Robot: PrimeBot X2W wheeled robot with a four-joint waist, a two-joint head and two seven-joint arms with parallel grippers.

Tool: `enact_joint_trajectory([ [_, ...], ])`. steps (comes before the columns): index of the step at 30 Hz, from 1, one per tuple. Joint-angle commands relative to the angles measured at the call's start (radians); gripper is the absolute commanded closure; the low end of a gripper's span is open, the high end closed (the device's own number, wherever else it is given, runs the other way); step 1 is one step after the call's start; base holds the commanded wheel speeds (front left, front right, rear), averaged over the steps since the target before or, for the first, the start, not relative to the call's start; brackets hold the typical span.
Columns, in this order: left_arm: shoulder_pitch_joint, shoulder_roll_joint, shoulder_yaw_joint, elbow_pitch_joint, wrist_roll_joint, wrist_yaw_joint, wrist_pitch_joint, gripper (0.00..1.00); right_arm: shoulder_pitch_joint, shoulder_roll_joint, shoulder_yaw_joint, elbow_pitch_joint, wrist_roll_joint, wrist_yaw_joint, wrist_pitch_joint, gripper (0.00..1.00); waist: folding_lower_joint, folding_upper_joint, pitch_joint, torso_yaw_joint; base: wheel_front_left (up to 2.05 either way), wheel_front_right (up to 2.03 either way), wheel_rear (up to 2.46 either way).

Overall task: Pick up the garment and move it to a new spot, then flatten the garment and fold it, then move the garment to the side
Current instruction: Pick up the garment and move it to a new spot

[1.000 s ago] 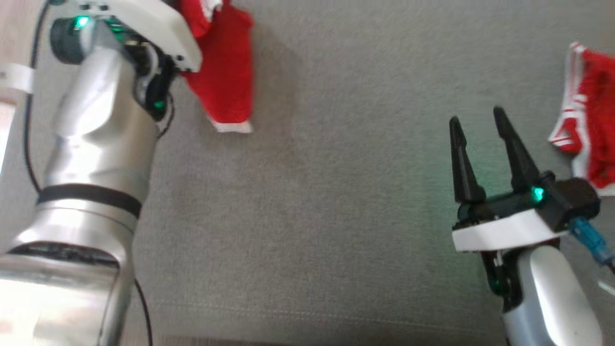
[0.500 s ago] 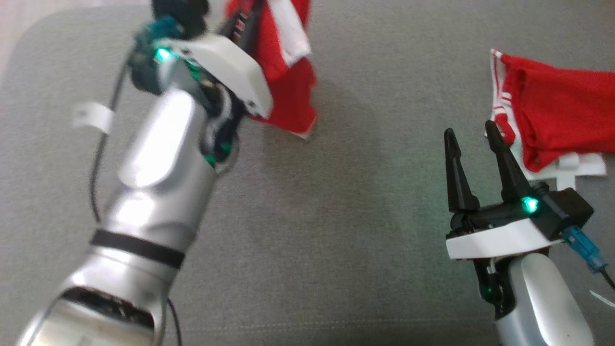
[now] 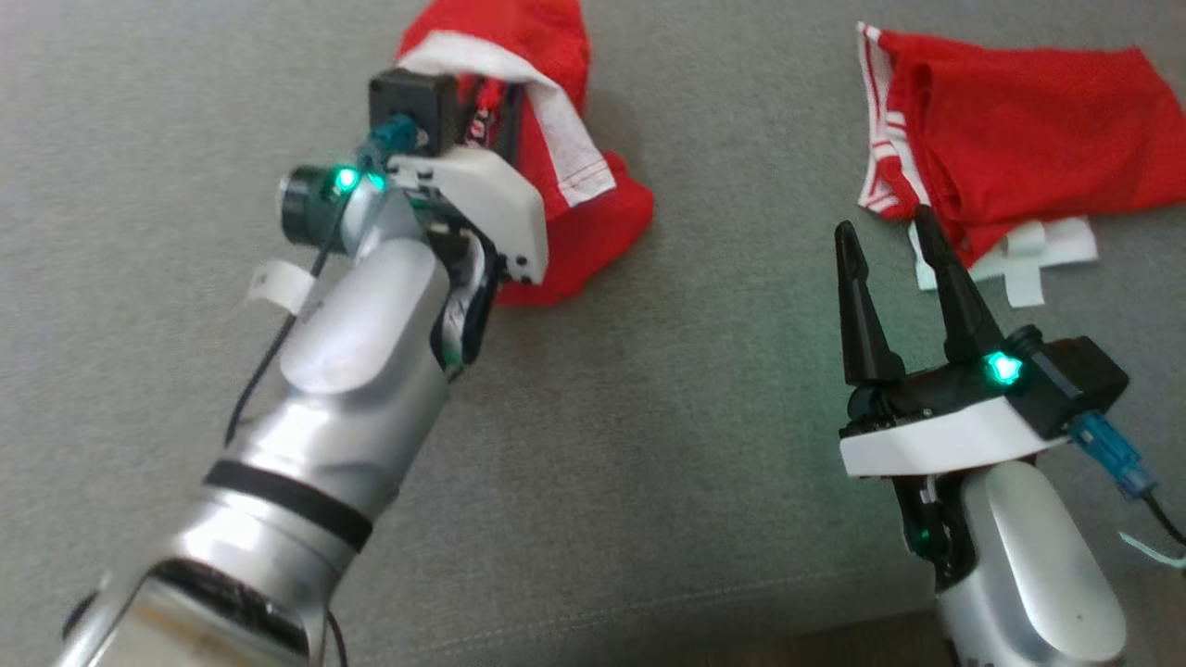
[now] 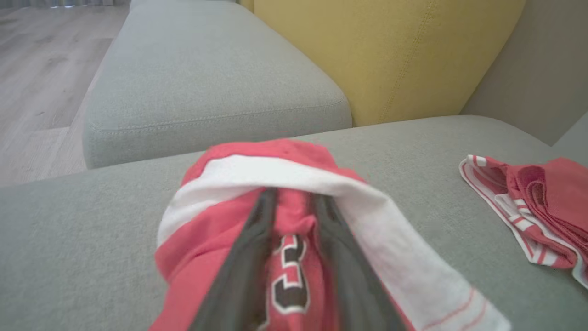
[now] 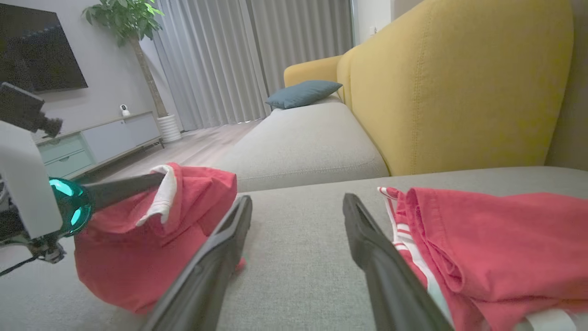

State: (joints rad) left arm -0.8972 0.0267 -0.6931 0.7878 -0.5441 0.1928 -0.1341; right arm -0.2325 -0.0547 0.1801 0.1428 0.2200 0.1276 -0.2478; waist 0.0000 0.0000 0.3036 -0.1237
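Presently, entry as follows.

Left gripper (image 4: 294,202): two dark fingers standing partly apart. Red cloth is bunched between them and a white band (image 4: 275,172) lies draped over their tips. Whether they pinch the cloth or merely carry it cannot be told.

Garment (image 3: 593,232): red jersey-type fabric with white trim and a dark printed numeral (image 4: 289,276). It is heaped around the left gripper's fingers, its lower folds resting on the grey seat cushion (image 3: 649,445).

Handling, by judgement: light and limp, with no stiffness of its own.
- It will likely sag and fold wherever it is unsupported.
- It should slide easily over the woven upholstery, and it is not fragile.
- A single pinch gathers it into a lump, so flattening probably calls for two holds set well apart.

Best purchase, by judgement: the white band or a hem corner, where doubled cloth gives the fingers something thicker. The smooth middle panel is likelier to slip.

Right gripper (image 3: 888,227): fingers spread wide with nothing between them, poised above bare cushion, well apart from the garment.

Just beyond its tips: a second red garment (image 3: 1019,139) with striped white edging, lying folded on the same cushion.

Behind: yellow backrest (image 4: 390,55).
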Motion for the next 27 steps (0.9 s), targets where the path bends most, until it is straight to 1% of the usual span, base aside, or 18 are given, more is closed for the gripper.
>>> enact_joint_trajectory([
  [1, -0.064, 0.024, 0.024, -0.013, 0.007, 0.005, -0.019, 0.0, -0.023, 0.004, 0.023, -0.026, 0.007, 0.003, -0.01, 0.0, 0.0, 0.0, 0.018, -0.018, 0.0, 0.0, 0.0],
  [4, -0.091, 0.024, 0.025, 0.028, -0.001, 0.0, -0.056, 0.0, -0.024, 0.004, 0.021, -0.019, 0.01, 0.003, -0.012, 0.0, 0.0, 0.0, 0.023, -0.02, 0.0, 0.0, 0.0],
  [7, -0.11, 0.024, 0.031, 0.052, -0.004, -0.006, -0.091, 0.0, -0.021, 0.004, 0.008, -0.012, 0.008, 0.003, -0.013, 0.0, 0.0, 0.0, 0.017, -0.007, 0.0, 0.0, 0.0],
  [11, -0.121, 0.027, 0.045, 0.058, -0.006, -0.016, -0.116, 0.0, -0.019, 0.004, -0.002, -0.007, 0.0, 0.003, -0.014, 0.0, 0.0, 0.0, -0.002, 0.028, 0.0, 0.0, 0.0],
  [14, -0.112, 0.04, 0.064, 0.039, -0.003, -0.019, -0.124, 0.0, -0.011, 0.004, -0.017, -0.002, -0.01, 0.003, -0.014, 0.0, 0.0, 0.0, -0.026, 0.065, 0.0, 0.0, 0.0],
  [18, -0.052, 0.075, 0.104, -0.038, 0.007, -0.018, -0.127, 0.0, 0.01, 0.004, -0.043, 0.008, -0.023, 0.003, -0.014, 0.0, 0.0, 0.0, -0.064, 0.124, 0.0, 0.0, 0.0],
  [22, 0.069, 0.125, 0.138, -0.149, 0.035, -0.019, -0.127, 0.0, 0.032, 0.004, -0.063, 0.023, -0.04, 0.003, -0.013, 0.0, 0.0, 0.0, -0.107, 0.183, 0.0, 0.0, 0.0],
  [23, 0.069, 0.125, 0.138, -0.149, 0.035, -0.019, -0.127, 0.0, 0.032, 0.004, -0.063, 0.023, -0.04, 0.003, -0.013, 0.0, 0.0, 0.0, -0.107, 0.183, 0.0, 0.0, 0.0],
  [27, 0.24, 0.167, 0.188, -0.276, 0.045, -0.03, -0.127, 0.0, 0.054, 0.004, -0.076, 0.04, -0.051, 0.003, -0.007, 0.0, 0.0, 0.0, -0.153, 0.227, 0.0, 0.0, 0.0],
])
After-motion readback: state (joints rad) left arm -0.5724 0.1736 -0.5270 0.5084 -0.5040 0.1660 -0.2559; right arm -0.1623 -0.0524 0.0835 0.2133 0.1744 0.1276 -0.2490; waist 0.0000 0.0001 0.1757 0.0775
